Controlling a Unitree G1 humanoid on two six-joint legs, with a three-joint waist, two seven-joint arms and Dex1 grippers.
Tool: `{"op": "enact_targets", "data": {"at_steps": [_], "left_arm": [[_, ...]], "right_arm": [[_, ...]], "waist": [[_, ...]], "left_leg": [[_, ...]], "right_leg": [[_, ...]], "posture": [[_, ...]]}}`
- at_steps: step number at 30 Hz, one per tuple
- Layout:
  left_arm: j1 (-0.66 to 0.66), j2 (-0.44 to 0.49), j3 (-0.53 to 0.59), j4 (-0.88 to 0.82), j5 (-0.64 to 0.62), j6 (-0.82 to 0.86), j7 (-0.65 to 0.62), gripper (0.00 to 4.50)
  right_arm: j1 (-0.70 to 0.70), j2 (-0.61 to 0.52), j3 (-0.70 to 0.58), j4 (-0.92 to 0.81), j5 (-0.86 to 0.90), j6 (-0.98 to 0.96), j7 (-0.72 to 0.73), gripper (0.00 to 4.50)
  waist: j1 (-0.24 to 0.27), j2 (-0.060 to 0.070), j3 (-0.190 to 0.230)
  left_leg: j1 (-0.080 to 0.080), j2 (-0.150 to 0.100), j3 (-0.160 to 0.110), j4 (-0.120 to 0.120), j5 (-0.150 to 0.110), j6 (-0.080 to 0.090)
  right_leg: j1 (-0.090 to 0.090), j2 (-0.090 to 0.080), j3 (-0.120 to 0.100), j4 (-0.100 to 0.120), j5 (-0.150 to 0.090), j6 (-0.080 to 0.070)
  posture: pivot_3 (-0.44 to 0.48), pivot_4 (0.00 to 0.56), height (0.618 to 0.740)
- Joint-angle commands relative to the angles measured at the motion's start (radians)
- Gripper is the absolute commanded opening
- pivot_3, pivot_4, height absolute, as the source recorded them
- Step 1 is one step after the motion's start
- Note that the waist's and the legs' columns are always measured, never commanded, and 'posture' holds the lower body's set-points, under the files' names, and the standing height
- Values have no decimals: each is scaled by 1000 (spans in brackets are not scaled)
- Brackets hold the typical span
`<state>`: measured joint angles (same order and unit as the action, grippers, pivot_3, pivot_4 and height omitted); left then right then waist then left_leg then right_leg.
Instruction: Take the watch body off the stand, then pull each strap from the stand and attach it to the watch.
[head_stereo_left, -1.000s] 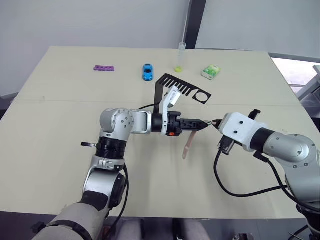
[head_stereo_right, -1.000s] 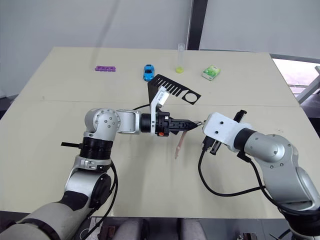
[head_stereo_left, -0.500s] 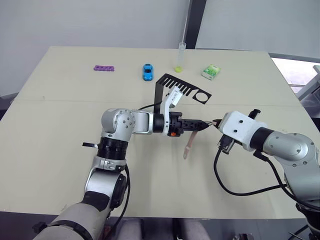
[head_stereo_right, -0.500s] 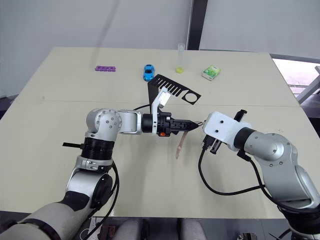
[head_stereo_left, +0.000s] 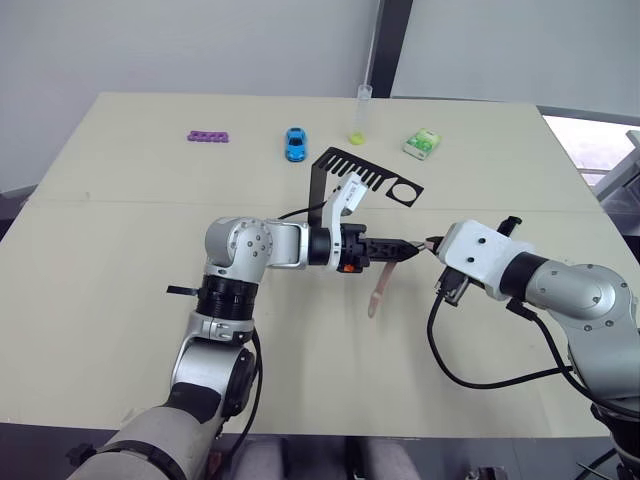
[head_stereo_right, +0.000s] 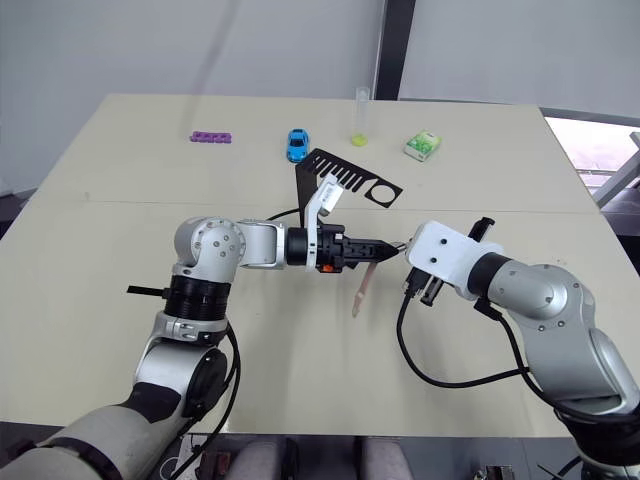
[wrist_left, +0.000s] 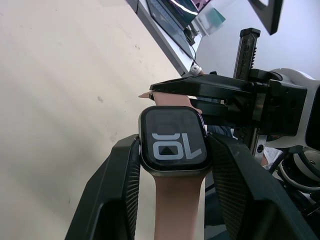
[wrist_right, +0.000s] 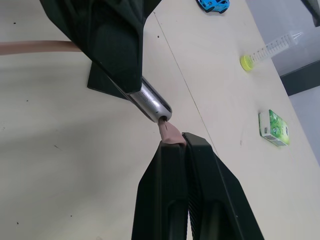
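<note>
The watch body (wrist_left: 174, 145) is clamped between the left gripper (head_stereo_left: 400, 251) jaws above the desk (head_stereo_left: 120, 250), one strap (head_stereo_left: 378, 288) hanging from it. A second strap (wrist_right: 171, 132) is pinched in the closed right gripper (wrist_right: 186, 145) jaws, its end touching the case edge. The stand (head_stereo_left: 352, 172) is behind them.

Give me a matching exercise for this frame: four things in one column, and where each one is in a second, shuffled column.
1. watch body
2. second strap
3. blue toy car
4. green-white packet

a. pinched in the right gripper
b. on the table, right of the tube
c. clamped between the left gripper's fingers
d. on the table, behind the stand

Pairs: 1-c, 2-a, 3-d, 4-b
</note>
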<state>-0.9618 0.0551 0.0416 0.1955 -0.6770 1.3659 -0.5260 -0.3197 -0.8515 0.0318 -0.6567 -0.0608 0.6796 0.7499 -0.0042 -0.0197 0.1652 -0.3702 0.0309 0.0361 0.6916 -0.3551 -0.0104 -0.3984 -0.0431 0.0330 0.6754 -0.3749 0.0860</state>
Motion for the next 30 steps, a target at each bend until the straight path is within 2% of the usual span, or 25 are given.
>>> {"op": "enact_targets", "data": {"at_steps": [1, 13, 24, 30], "left_arm": [[-27, -34, -19, -42, -28, -13, -21, 1586], [-27, 70, -42, 12, -8, -40, -107, 1586], [-29, 121, -65, 62, -12, -23, -173, 1586], [-36, 113, -63, 70, -10, -18, -176, 1586]], "right_arm": [[-12, 11, 8, -53, 22, -17, 2, 0], [17, -24, -43, -72, 79, -30, 34, 0], [31, -92, -46, -45, 66, -127, 43, 0], [38, -110, -43, -36, 63, -172, 39, 0]], "waist": [[0, 0, 0], [0, 0, 0], [0, 0, 0], [1, 0, 0]], "left_leg": [[0, 0, 0, 0, 0, 0], [0, 0, 0, 0, 0, 0], [0, 0, 0, 0, 0, 0], [0, 0, 0, 0, 0, 0]], "right_leg": [[0, 0, 0, 0, 0, 0], [0, 0, 0, 0, 0, 0], [0, 0, 0, 0, 0, 0], [0, 0, 0, 0, 0, 0]], "posture": [[0, 150, 740], [0, 150, 740], [0, 150, 740], [0, 150, 740]]}}
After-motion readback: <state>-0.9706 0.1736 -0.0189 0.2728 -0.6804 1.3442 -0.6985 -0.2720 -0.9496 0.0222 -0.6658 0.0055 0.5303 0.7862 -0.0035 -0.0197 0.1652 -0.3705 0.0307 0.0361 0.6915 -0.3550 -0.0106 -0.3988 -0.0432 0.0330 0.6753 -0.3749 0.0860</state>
